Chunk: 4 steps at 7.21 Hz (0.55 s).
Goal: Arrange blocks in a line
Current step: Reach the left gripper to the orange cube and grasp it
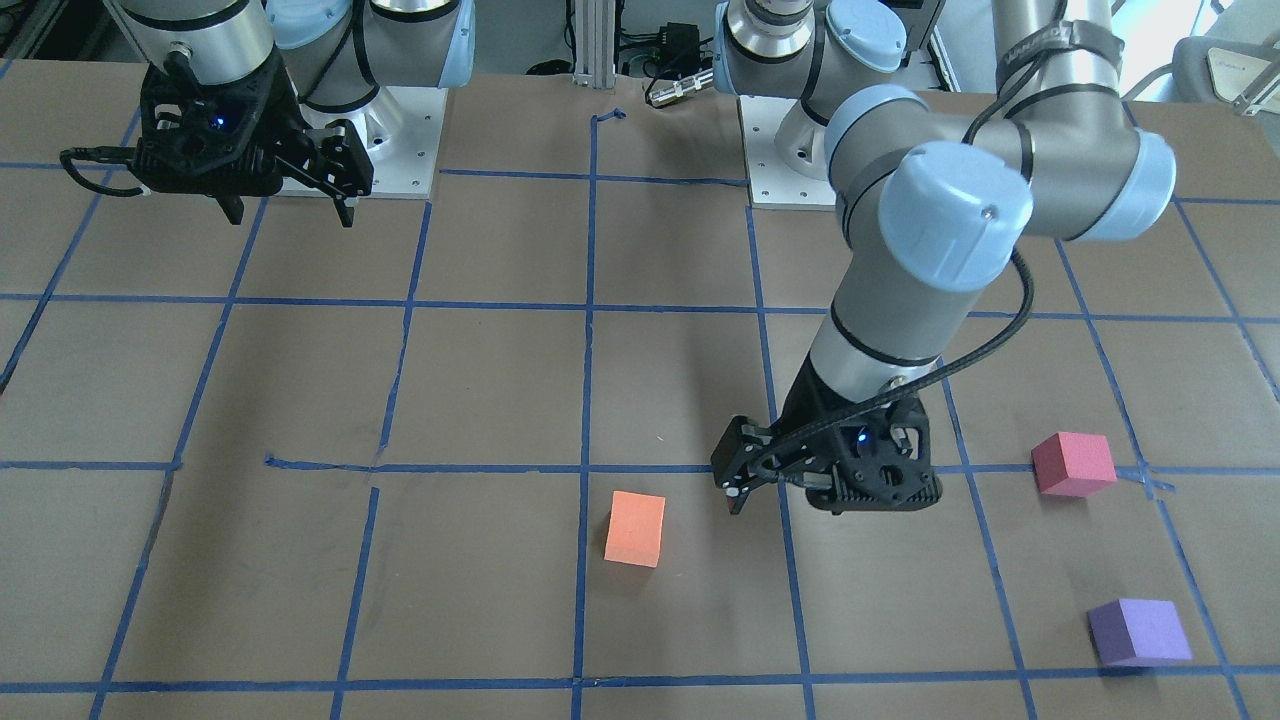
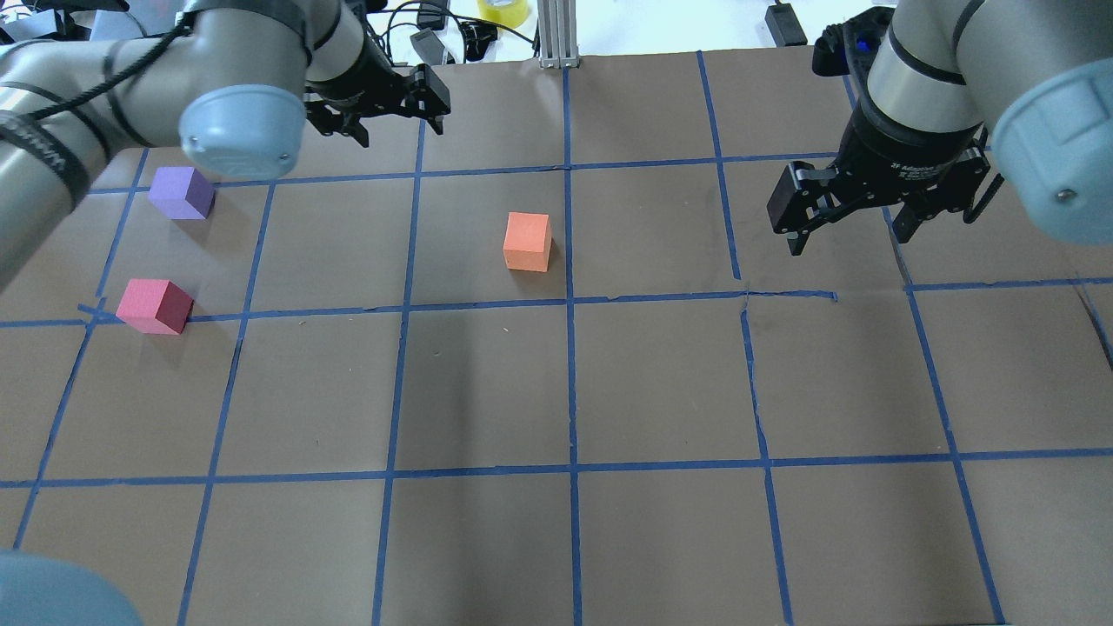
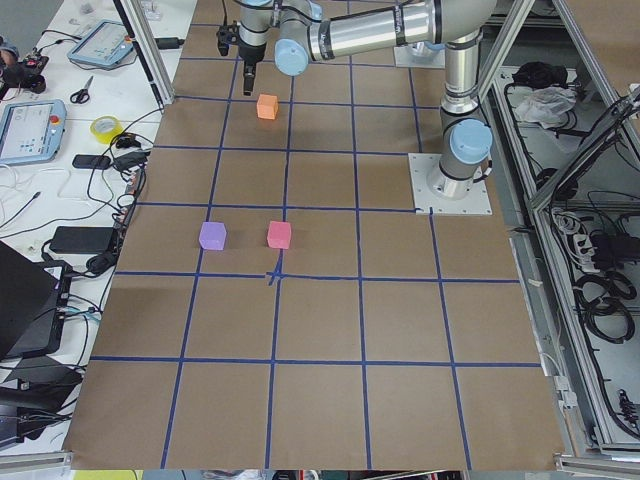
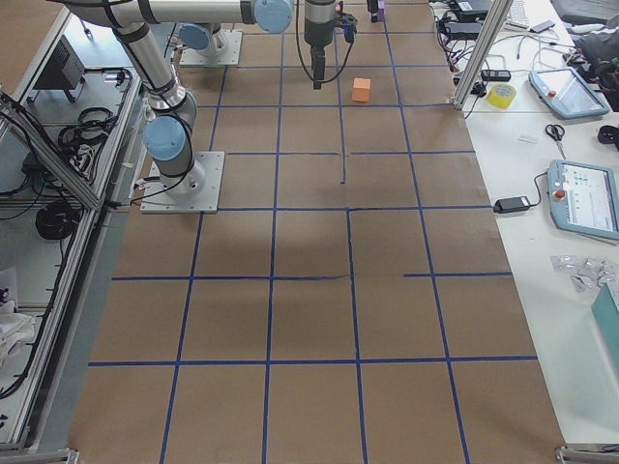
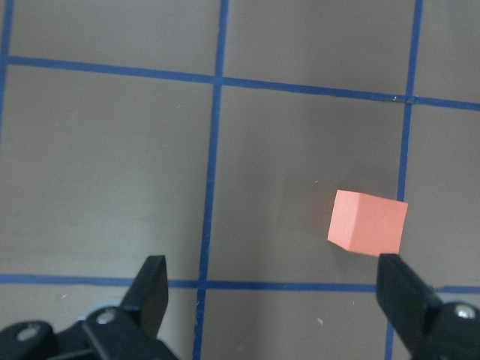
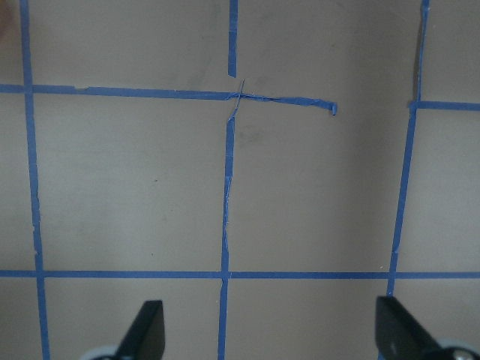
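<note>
Currently noting no line formed; rating task as barely begun. Locating all three blocks on table (image 2: pixel 661 382), none gripped. Placing orange block (image 2: pixel 527 242) near table centre, just beside a line of tape grid (image 2: pixel 571 382). Placing pinkish-red block (image 2: pixel 155 305) and purple block (image 2: pixel 181 192) well apart from it, on robot's left side. Noting these two near each other but not touching, w/ pinkish-red just beside a tape crossing. Reading layout from overhead as a triangle, not a row.

Noting left gripper (image 5: pixel 274 292) hovering above table w/ jaws spread wide, nothing between them. Seeing, via wrist cam, orange block just ahead of one finger (image 5: pixel 405 296), outside the gap. Noting right gripper (image 2: pixel 848 239) hanging over bare grid on robot's right, jaws likewise apart, carrying nothing.

Estimating work left: moving at least one block, poss. two, so all three share one straight row. Judging orange as nearest candidate for left gripper, given its position; not claiming which block goes first. Expecting a descent, a centring of jaws over block, a closing, then a carry toward the other pair, or vice versa.

Re markings: reading small white print on right gripper body in overhead view as approx. "2F Adaptive"; remainder too small. Seeing letters on strap (image 1: pixel 1060 40) round left arm (image 1: pixel 900 300); not legible. Finding no labels or print on blocks. Finding no readable text on tablets (image 3: pixel 30 130) beside table in side views.
</note>
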### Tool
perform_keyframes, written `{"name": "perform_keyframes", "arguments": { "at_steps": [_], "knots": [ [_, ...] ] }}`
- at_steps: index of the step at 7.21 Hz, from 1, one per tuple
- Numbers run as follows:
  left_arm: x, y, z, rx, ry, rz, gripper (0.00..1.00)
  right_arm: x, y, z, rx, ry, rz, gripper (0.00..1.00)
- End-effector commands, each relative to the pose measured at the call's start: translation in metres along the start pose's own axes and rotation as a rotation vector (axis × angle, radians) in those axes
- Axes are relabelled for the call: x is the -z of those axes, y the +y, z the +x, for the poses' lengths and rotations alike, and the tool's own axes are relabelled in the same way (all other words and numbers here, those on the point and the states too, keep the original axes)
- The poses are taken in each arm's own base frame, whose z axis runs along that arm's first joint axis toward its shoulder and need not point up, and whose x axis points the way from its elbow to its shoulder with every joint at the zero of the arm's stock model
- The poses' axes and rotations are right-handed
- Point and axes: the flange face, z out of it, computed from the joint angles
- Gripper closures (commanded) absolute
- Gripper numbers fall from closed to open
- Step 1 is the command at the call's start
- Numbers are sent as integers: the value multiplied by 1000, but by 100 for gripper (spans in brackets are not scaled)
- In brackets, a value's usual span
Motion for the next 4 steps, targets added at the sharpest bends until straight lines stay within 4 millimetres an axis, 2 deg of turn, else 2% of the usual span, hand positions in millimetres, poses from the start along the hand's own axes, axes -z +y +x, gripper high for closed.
{"name": "perform_keyframes", "arguments": {
  "at_steps": [1,2,3,4],
  "knots": [
    [-73,-14,49,-19,10,-49,0,-1,0,1,2,3,-3,0],
    [-105,-5,70,-40,15,-66,0,-1,0,1,2,7,-1,0],
    [-127,7,82,-67,15,-97,0,-2,0,2,2,13,-5,0],
    [-136,10,81,-69,11,-112,0,-2,0,2,2,14,-5,0]
  ]
}}
